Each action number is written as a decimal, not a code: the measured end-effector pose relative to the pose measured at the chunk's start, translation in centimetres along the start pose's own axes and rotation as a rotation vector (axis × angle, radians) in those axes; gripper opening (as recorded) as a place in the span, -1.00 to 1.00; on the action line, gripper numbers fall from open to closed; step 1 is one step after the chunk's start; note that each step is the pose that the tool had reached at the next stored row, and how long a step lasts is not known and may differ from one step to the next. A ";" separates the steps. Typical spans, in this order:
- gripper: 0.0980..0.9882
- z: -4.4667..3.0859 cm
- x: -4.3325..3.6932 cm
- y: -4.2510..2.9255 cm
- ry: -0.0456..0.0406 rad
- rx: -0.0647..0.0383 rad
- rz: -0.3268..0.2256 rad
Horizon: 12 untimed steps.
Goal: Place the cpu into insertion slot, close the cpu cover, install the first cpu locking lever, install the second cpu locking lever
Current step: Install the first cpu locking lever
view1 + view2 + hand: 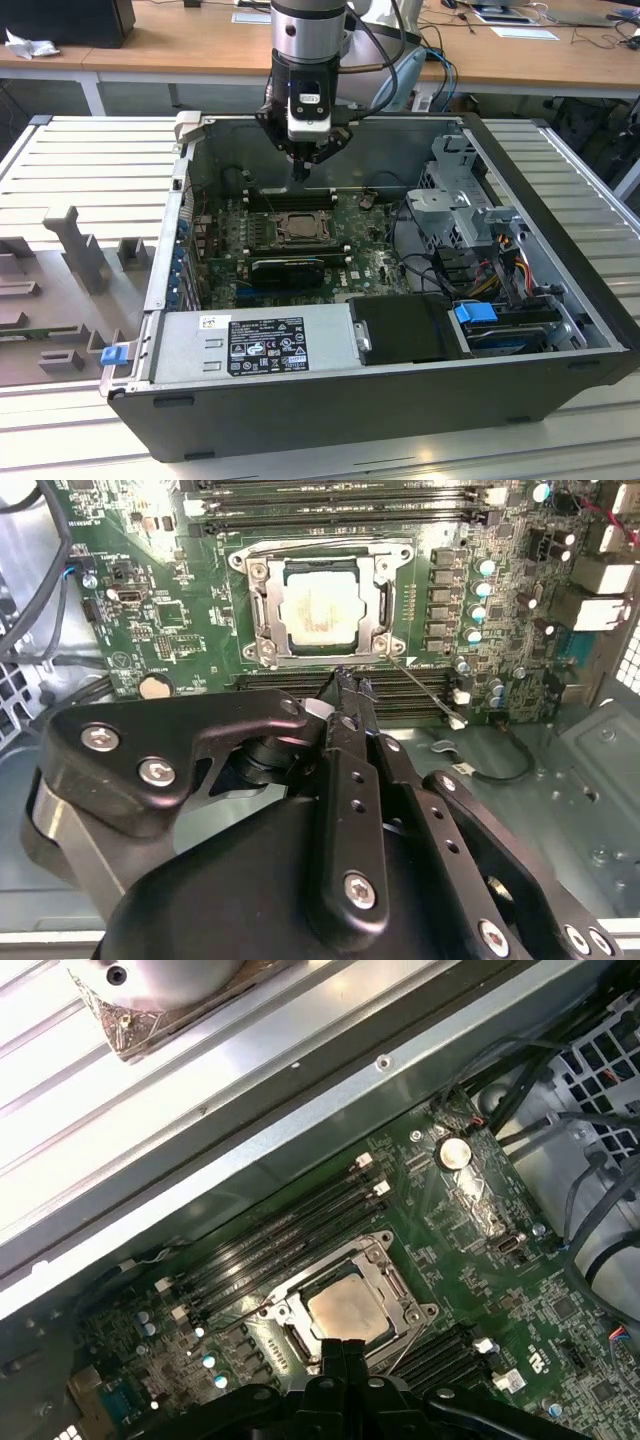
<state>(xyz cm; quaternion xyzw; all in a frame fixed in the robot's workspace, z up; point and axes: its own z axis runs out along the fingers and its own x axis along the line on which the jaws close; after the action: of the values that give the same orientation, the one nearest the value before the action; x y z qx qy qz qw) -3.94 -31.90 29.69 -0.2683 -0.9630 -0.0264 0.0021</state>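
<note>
Exterior view: my empty gripper point(300, 174), pinched together, hovers 12 o'clock of insertion slot point(274, 230), cpu point(318, 602) seated; I'd lower slow, square.

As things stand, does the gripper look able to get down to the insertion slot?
Probably yes: the gripper hangs over the green board close to the insertion slot, with nothing between them. The cpu already sits in it.

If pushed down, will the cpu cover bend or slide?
Probably stiff: the cpu cover looks like a metal frame around the cpu. It seems thin, so a push at one edge might flex it. Lying flat, it should hardly slide.
</note>
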 end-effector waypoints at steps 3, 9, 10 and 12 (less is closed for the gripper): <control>-0.98 0.00 0.00 0.00 0.0023 0.001 -0.046; -0.98 0.00 0.00 0.00 0.0054 0.002 -0.109; -0.98 0.00 0.00 0.00 0.0063 0.002 -0.127; -0.98 0.00 0.00 0.00 0.0086 0.003 -0.172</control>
<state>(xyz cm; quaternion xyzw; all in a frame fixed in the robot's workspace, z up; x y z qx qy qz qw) -3.94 -31.90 29.69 -0.1842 -0.9825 -0.0262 0.0043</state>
